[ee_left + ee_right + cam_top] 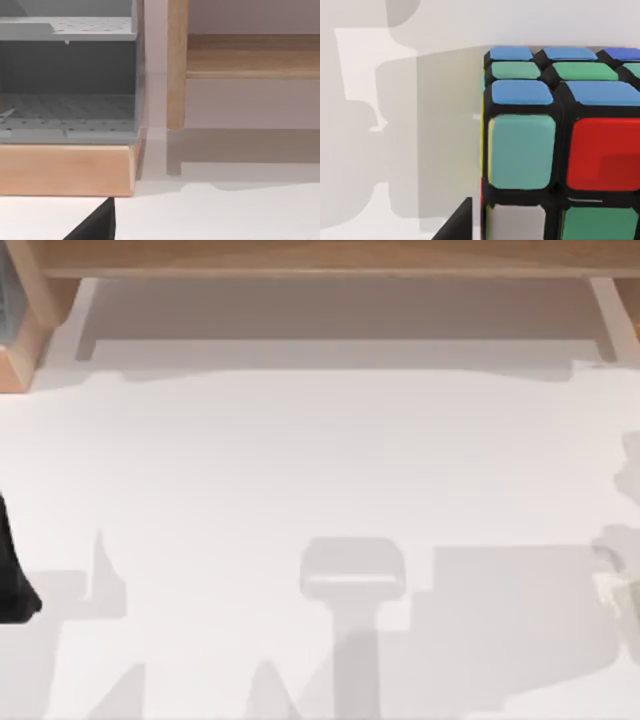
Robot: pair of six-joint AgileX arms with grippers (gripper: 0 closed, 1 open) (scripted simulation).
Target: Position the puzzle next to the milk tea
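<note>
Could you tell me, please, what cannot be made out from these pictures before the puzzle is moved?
- Black-edged puzzle cube with coloured stickers: right wrist view, cut off by the picture's edges; its far faces are hidden.
- Right arm: top view, a pale blurred shape at the table's right edge, cut off; whether it holds the cube cannot be told.
- Left arm: top view, a dark part at the left edge, cut off.
- Grey perforated rack on a wooden base: left wrist view, cut off.

Rendered tabletop workspace, lab-like: plain white table surface, light wooden shelf frame along frame top, grey perforated rack on wooden base.
</note>
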